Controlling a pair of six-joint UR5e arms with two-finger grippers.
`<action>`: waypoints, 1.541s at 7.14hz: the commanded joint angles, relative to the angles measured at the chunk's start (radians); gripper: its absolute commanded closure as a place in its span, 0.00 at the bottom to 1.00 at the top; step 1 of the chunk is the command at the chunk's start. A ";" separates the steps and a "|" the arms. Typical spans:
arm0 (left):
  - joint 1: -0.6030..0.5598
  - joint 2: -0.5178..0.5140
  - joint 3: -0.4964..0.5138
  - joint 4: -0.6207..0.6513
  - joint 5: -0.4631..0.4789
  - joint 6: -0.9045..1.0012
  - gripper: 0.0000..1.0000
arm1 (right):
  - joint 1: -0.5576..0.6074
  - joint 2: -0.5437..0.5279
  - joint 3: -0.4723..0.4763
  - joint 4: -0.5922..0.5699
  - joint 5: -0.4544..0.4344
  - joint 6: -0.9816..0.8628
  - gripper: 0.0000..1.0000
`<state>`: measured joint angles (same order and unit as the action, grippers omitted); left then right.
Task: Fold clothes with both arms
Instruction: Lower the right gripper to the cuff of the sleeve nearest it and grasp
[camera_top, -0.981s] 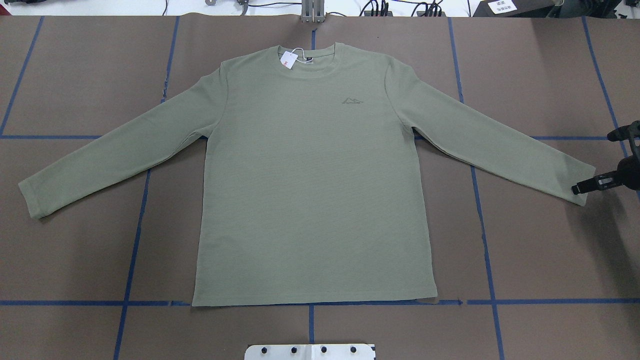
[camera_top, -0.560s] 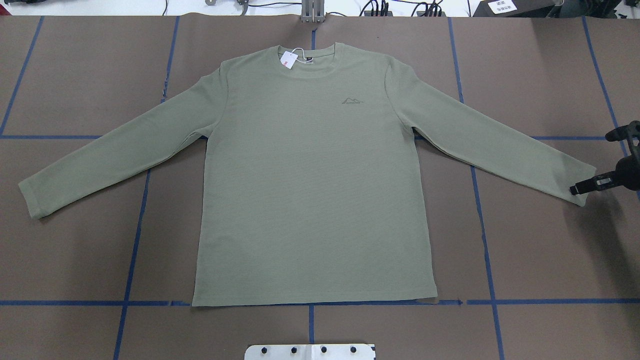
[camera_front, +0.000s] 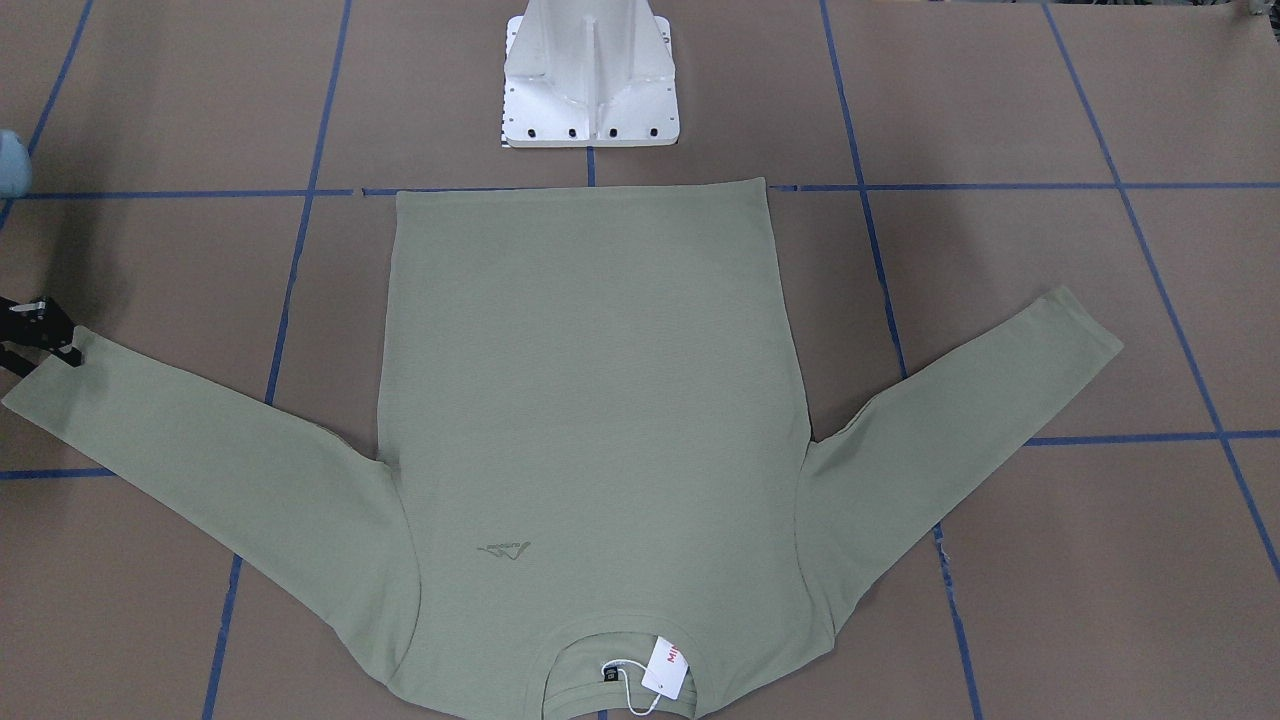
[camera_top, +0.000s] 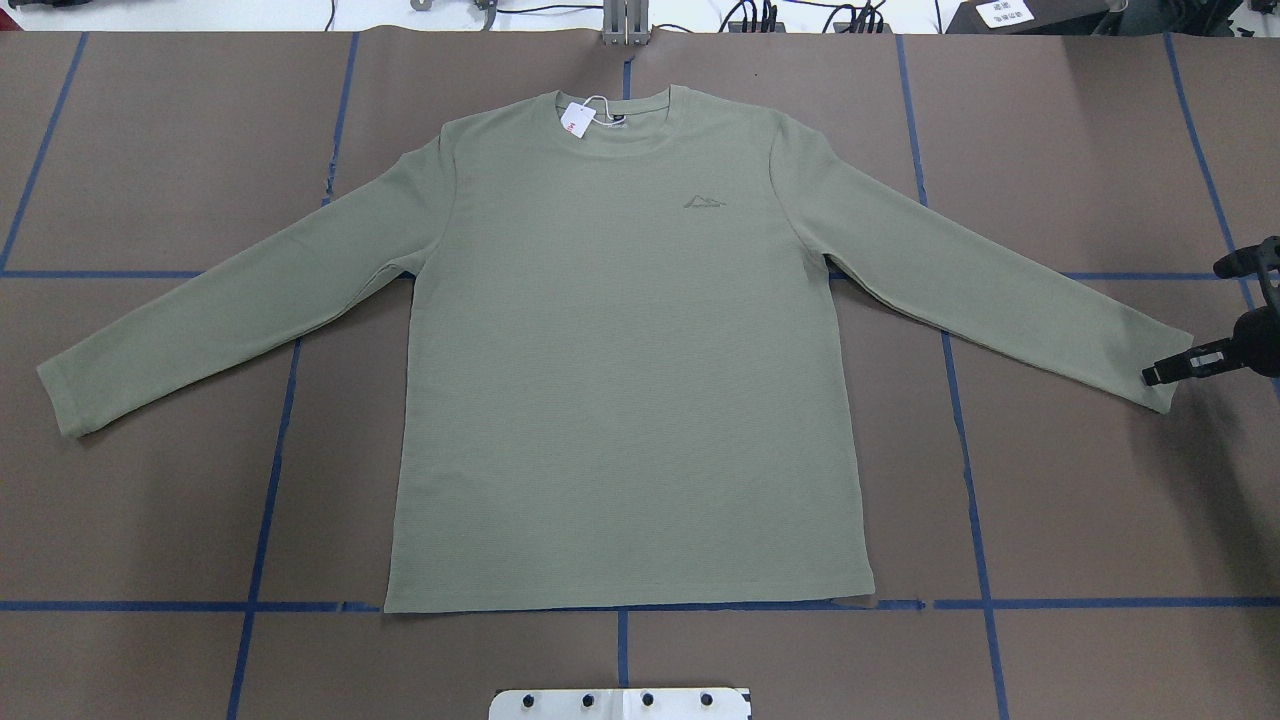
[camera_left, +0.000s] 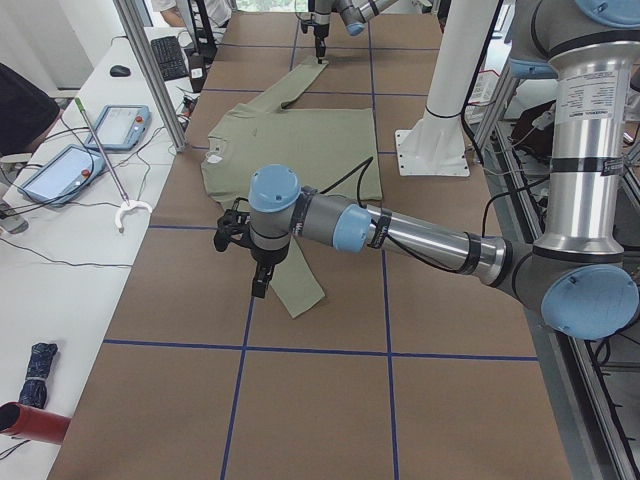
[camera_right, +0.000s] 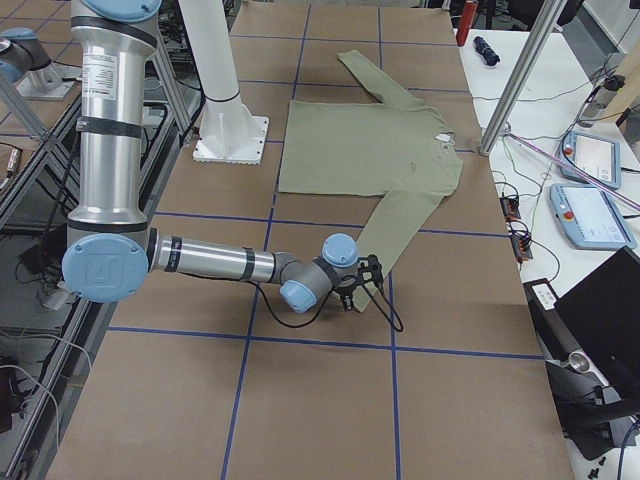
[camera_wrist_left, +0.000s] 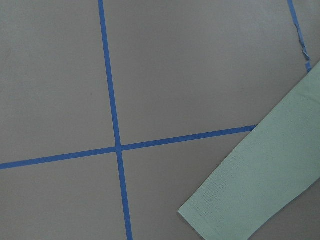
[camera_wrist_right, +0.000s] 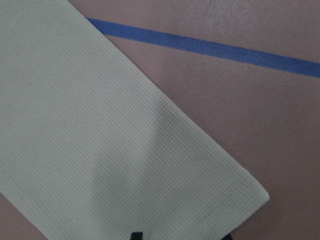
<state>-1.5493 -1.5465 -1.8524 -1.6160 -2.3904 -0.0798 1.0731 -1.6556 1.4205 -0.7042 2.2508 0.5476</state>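
Observation:
The sage-green long-sleeved shirt (camera_top: 620, 380) lies flat and face up, sleeves spread, with its white hang tag (camera_top: 577, 118) at the collar on the far side. My right gripper (camera_top: 1150, 377) stands over the right sleeve's cuff (camera_top: 1170, 350). The right wrist view shows the cuff (camera_wrist_right: 200, 190) flat, with two black fingertips apart at the frame's bottom, so it is open. It also shows in the front view (camera_front: 65, 348). My left gripper (camera_left: 258, 285) hovers by the left cuff (camera_left: 305, 295); I cannot tell whether it is open. The left wrist view shows only that cuff (camera_wrist_left: 240, 200).
The brown paper table (camera_top: 1100, 500) carries a grid of blue tape lines. The white pedestal base (camera_front: 590, 80) stands just in front of the shirt's hem. A side bench with tablets (camera_left: 60, 170) and an aluminium post (camera_left: 150, 70) runs along the far edge.
The right gripper has shifted only slightly at the right cuff. The shirt lies as before.

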 joint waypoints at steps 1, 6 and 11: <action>0.000 0.002 -0.001 0.001 0.000 0.002 0.00 | 0.021 0.002 0.008 -0.006 0.023 0.000 0.91; 0.000 0.002 0.001 0.001 0.000 0.002 0.00 | 0.025 -0.001 0.014 -0.006 0.021 0.000 1.00; 0.000 0.002 0.001 -0.001 -0.001 0.000 0.00 | -0.002 -0.001 0.017 -0.039 0.001 0.003 0.00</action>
<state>-1.5493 -1.5441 -1.8515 -1.6168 -2.3914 -0.0796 1.0829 -1.6561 1.4355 -0.7178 2.2596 0.5502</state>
